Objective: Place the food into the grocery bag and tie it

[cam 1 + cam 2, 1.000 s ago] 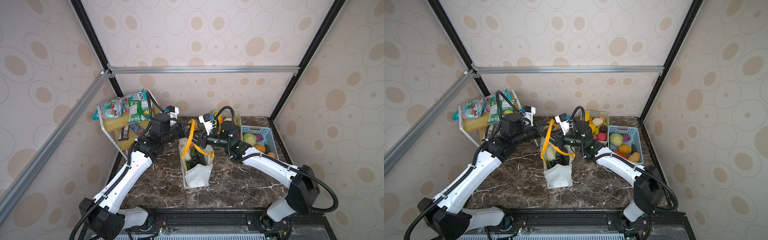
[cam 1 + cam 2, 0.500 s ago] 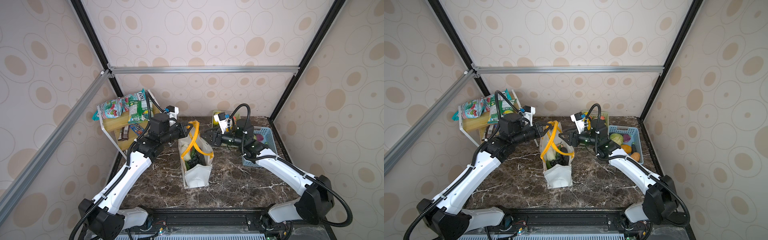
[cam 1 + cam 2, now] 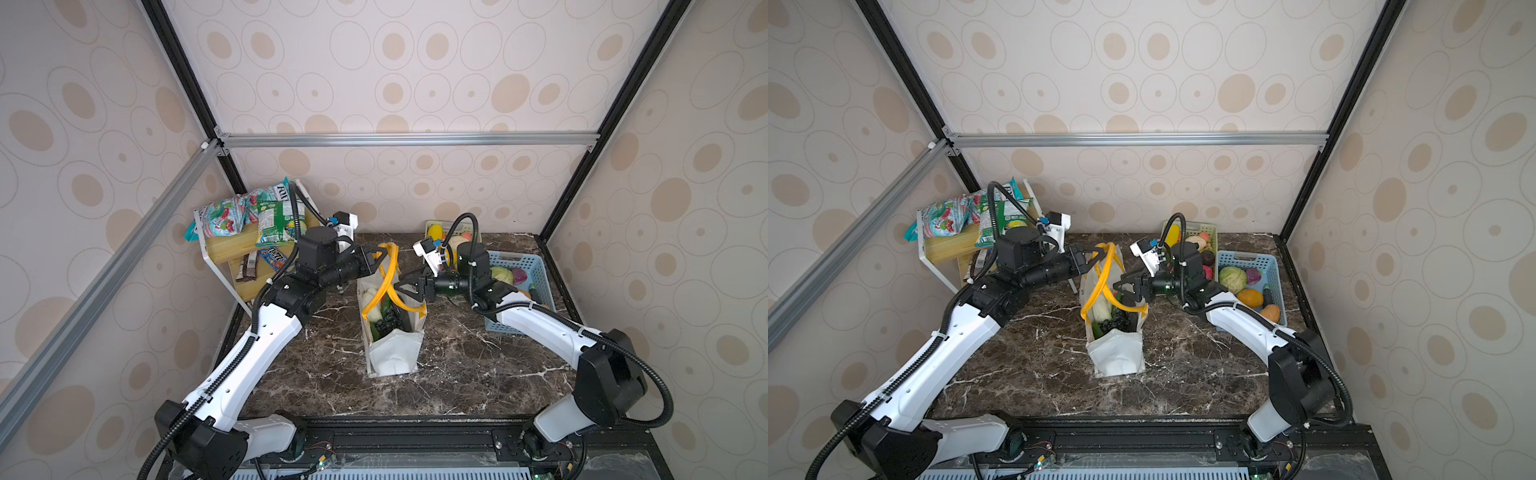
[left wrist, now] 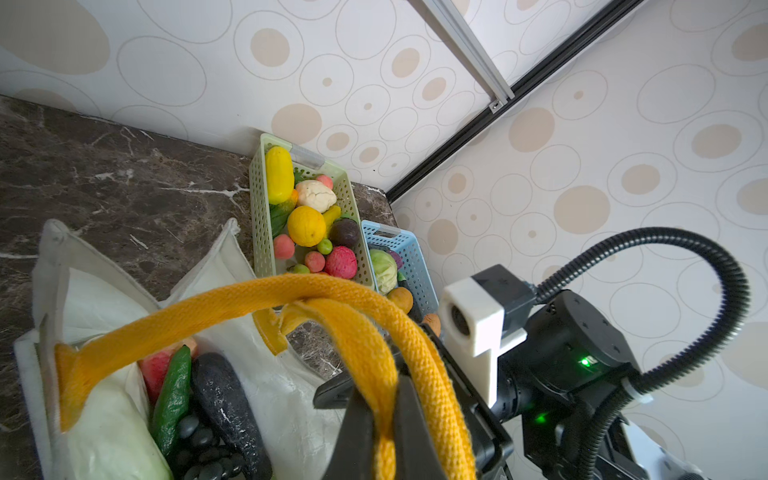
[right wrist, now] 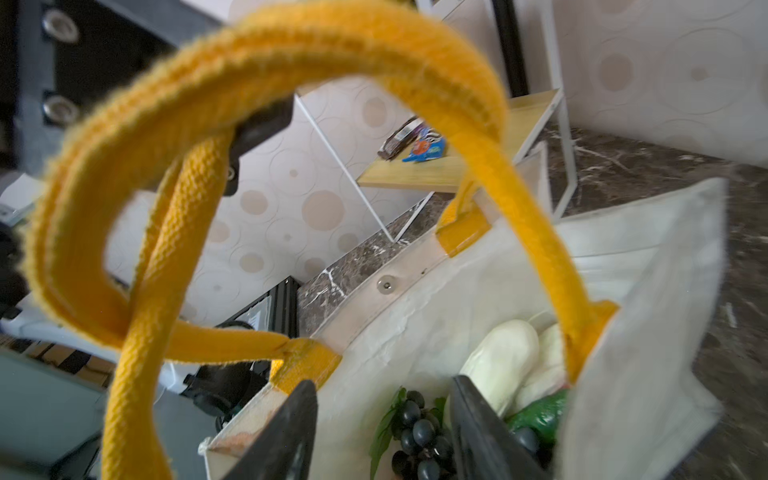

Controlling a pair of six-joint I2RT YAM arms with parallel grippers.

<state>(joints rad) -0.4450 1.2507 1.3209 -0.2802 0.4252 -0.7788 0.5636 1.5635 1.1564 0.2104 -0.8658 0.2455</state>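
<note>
Dark marble counter (image 3: 457, 374) under everything. Grocery bag (image 3: 395, 353) upright mid-counter, mouth open, between my arms. Green basket (image 4: 259, 216) and blue basket (image 3: 517, 262) side by side at back right, produce inside. My left gripper (image 4: 384, 419) clamped on yellow handle (image 4: 365, 353), held up above bag. My right gripper (image 5: 382, 395) jaws apart, empty, over bag mouth. Food (image 4: 216, 399) in bag: dark eggplant, green vegetable, grapes, pale long vegetable

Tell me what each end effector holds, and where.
Left end effector pinches a yellow handle of the grocery bag, near the loop's top. Right end effector is open, holding nothing.
</note>
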